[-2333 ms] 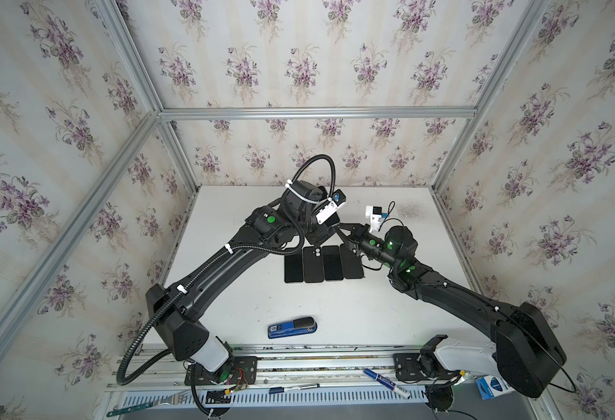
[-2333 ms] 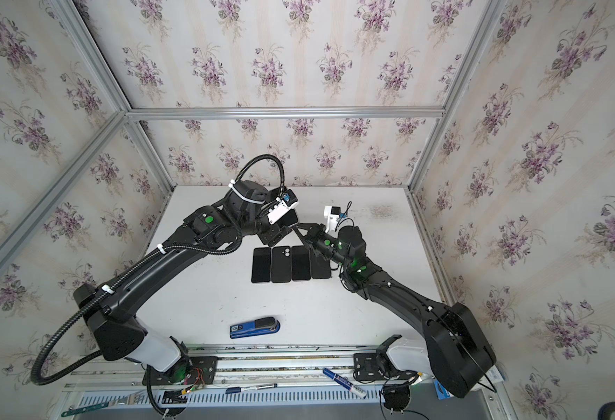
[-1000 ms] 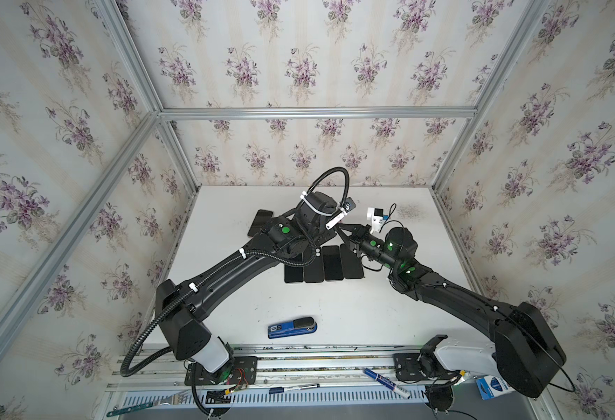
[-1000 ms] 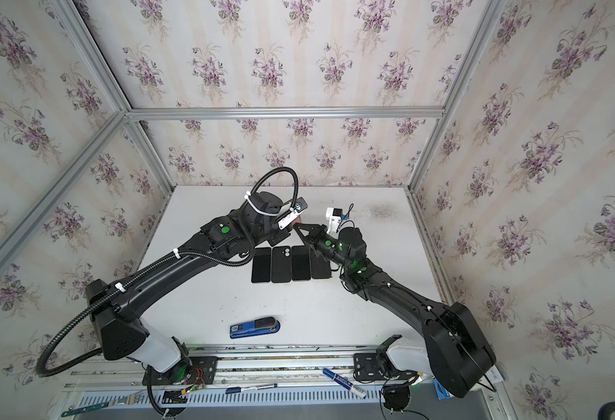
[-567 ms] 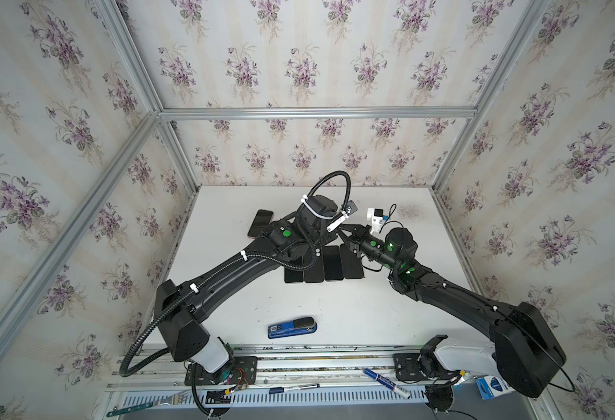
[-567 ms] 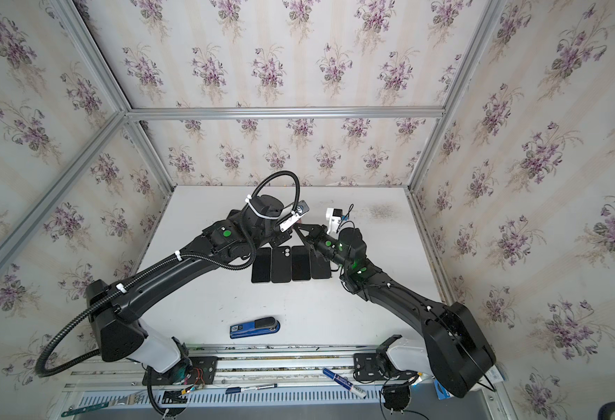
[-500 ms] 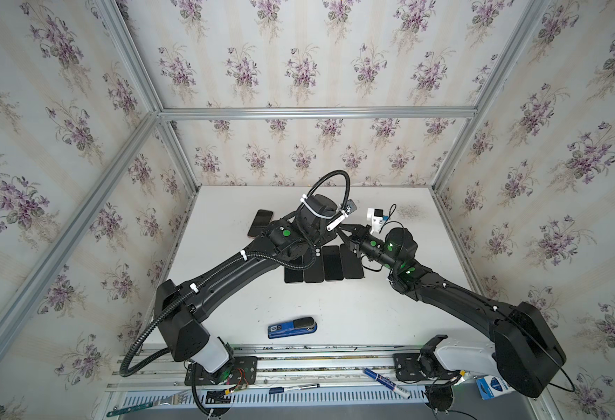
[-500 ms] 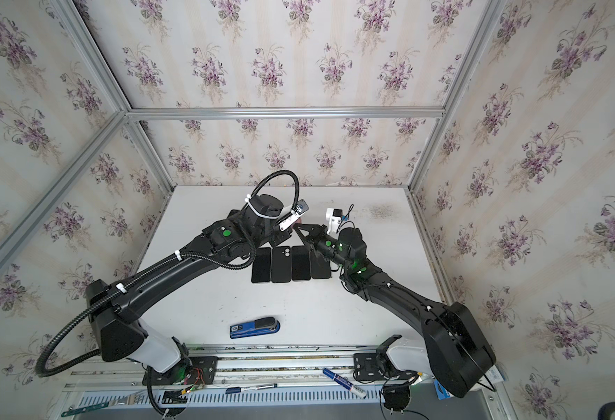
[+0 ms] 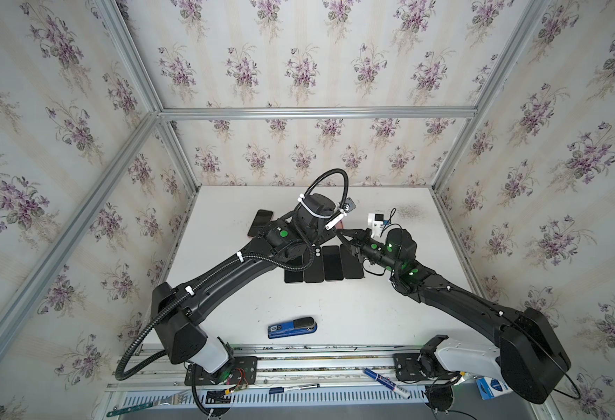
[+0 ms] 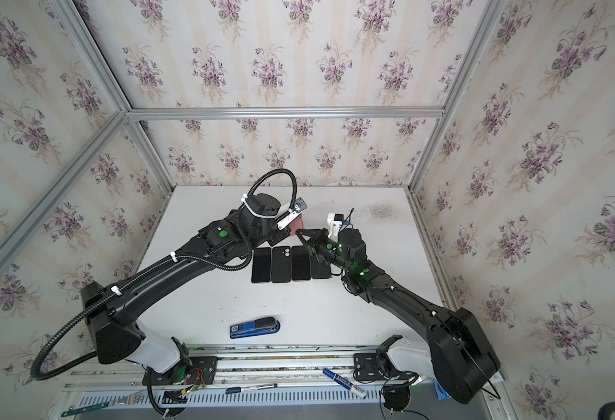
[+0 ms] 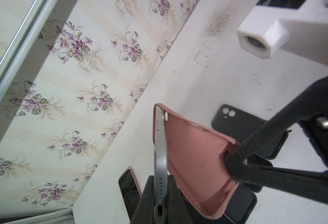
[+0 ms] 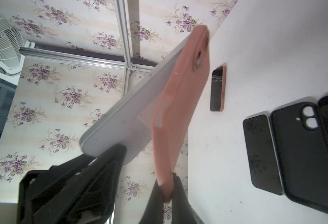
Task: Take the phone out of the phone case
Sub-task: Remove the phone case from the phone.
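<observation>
Pink silicone is soft: the wall of the phone case (image 11: 196, 161) may stretch and slip from the right jaws, or the grey phone (image 11: 160, 147) may slide from the left jaws and drop to the counter (image 9: 349, 309), if the pull is abrupt. The left jaws clamp the phone's bottom end and the right jaws pinch the case's rim, both aloft; the phone's far end sits in the case's camera corner.

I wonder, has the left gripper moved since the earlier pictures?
Hardly. In both top views the left gripper has stayed in nearly the same place, and is shut on the grey phone.
</observation>
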Robot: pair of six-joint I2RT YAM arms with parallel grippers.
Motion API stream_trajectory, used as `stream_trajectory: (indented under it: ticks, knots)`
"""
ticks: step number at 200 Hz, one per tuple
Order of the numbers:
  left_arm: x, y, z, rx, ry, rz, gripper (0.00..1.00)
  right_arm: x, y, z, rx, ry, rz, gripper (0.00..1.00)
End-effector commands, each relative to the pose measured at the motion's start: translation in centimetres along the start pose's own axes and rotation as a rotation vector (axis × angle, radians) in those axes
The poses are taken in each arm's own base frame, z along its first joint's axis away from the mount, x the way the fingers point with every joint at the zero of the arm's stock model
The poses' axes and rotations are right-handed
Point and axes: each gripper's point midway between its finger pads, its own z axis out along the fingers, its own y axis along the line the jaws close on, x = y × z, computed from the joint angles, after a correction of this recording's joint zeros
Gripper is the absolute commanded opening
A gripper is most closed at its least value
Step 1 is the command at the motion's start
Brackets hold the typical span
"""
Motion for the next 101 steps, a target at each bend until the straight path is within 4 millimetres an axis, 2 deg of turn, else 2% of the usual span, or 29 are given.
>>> stream_trajectory:
  ticks: [1, 48, 101]
  knots:
    - [-2.2, 0.8, -0.6, -0.016, -0.095, -0.045, 0.0, 0.2, -0.8, -0.3, 0.034, 0.003, 0.024, 0.0]
    - [-1.9, 0.4, -0.5, -0.005, -0.094, -0.049, 0.0, 0.7, -2.4, -0.7, 0.103, 0.016, 0.051, 0.0]
    - [-1.9, 1.0, -1.3, -0.023, -0.105, -0.048, 0.0, 1.2, -4.8, -1.5, 0.199, 0.02, 0.084, 0.0]
